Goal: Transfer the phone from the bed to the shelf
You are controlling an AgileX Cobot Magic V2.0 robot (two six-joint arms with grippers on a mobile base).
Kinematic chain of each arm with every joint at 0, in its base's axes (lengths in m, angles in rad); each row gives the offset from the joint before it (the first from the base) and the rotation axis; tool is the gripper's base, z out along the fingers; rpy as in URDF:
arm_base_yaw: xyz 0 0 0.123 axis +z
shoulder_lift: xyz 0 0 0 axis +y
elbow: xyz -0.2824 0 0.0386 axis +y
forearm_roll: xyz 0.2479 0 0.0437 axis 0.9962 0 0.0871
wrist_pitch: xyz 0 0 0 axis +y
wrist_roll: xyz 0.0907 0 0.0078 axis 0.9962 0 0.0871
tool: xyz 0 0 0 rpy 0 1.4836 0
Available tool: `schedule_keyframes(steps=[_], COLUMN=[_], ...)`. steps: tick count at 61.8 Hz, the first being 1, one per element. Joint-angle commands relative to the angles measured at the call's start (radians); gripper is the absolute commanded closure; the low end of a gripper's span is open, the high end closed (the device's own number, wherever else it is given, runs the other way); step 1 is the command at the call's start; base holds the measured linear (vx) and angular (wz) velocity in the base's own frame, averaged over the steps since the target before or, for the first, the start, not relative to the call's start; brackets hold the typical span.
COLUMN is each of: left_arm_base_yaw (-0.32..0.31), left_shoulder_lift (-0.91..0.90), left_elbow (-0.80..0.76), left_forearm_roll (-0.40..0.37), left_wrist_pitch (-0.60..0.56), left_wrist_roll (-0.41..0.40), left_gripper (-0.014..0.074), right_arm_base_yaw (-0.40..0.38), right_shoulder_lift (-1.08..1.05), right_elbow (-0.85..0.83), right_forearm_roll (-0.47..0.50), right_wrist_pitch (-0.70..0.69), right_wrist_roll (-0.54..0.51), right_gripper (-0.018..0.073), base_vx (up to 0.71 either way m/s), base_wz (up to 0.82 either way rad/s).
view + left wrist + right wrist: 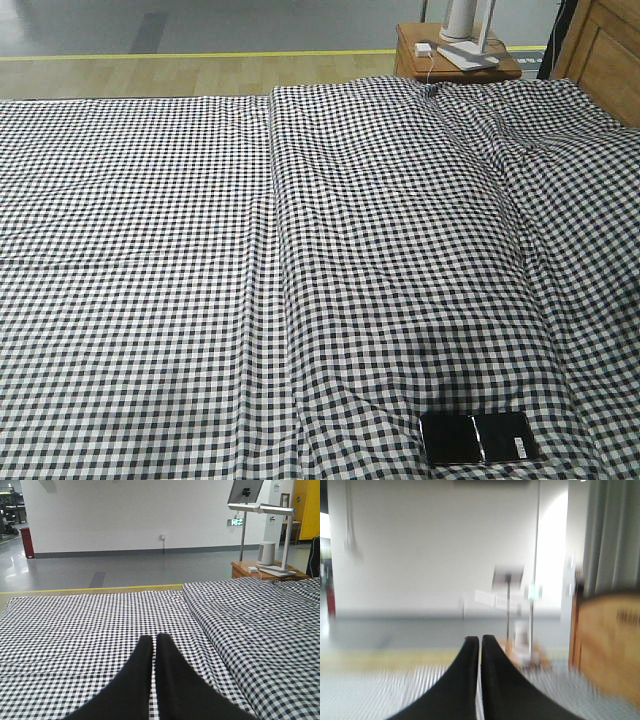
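Black left gripper and right gripper point level over the black-and-white gingham bed, fingers pressed together, empty.

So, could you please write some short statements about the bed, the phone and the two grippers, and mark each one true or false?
1. The phone lies flat on the checked cloth of the bed. True.
2. The left gripper holds the phone. False: it is shut with nothing in it, and the phone lies free on the bed.
3. A small wooden nightstand stands beside the bed. True.
4. The right gripper is wide open. False: its fingers are together, with nothing between them.
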Motion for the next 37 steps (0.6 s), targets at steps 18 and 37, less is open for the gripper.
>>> schedule_keyframes(steps=[18, 37], left_arm_base_yaw=[-0.005, -0.005], left_shoulder_lift=[-0.007, -0.007], left_elbow=[-0.025, -0.025], left_forearm_roll=[-0.01, -0.01], left_wrist_pitch=[-0.072, -0.072], left_wrist_roll=[-0.009, -0.009], left_gripper=[0.0595, 0.0595], right_arm_base_yaw=[-0.003, -0.003], right_shoulder_lift=[0.291, 0.369], right_elbow=[-0.039, -0.039], right_forearm_roll=[-0.005, -0.006], right_wrist_pitch=[0.263, 0.3], right_wrist_roll=[-0.011, -0.009], right_gripper=[0.0259, -0.0169], base_vx=[0.0, 0.0], base_wz=[0.0, 0.0])
